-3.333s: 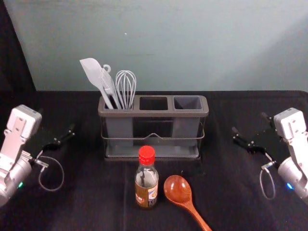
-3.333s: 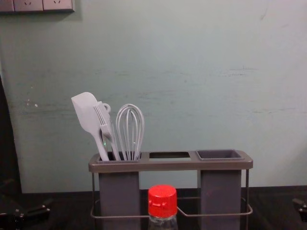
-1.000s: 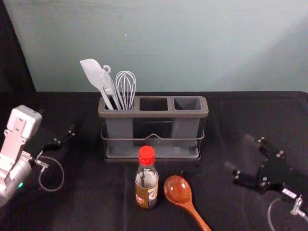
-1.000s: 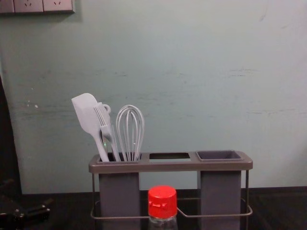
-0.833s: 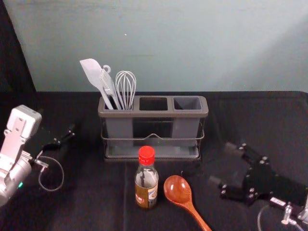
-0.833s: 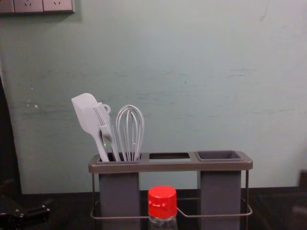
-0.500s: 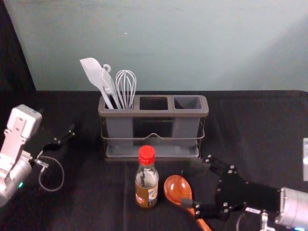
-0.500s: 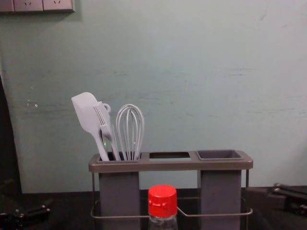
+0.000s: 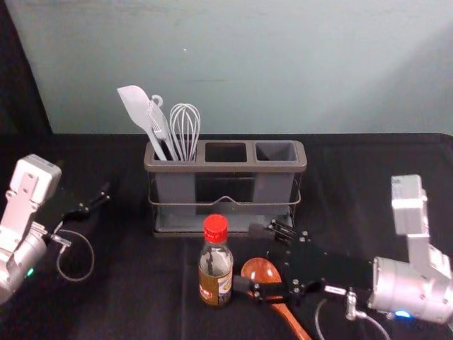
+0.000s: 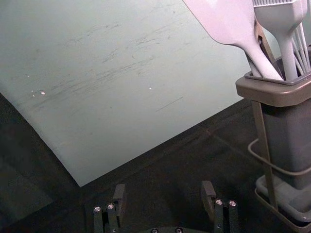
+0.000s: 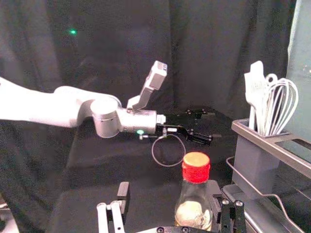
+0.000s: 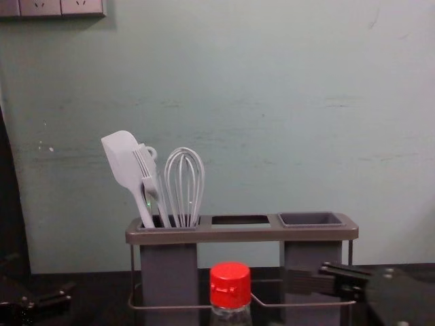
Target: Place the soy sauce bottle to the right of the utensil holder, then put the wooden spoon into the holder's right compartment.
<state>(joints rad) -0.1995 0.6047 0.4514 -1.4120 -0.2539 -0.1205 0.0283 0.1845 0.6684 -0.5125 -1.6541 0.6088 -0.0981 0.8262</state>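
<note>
Head view: the bottle (image 9: 216,273) stands upright just below the middle of the frame, in front of the holder (image 9: 226,167). It has to go to the right of the holder, so the first step looks to be the one in hand: getting hold of the bottle.

The right pincer (image 9: 253,256) comes in from the lower right. It is wide open and has nothing in its grip. Its lower finger is just beside the bottle, and its other finger is farther up, near the front of the holder.

The spoon (image 9: 259,268) lies on the worktop (image 9: 134,283) at the lower middle, with its handle pointing down to the right. The lower finger passes over it, and I cannot tell if they touch. That finger could push the spoon or tip the bottle.

Next, the right pincer should line up so the bottle sits between its fingers, then close, lift and carry it right. After that comes the spoon, which goes in the holder's right slot (image 9: 276,151). That slot has nothing in it.

The left pincer (image 10: 164,191) is parked at the left of the head view, open, with nothing in it.
</note>
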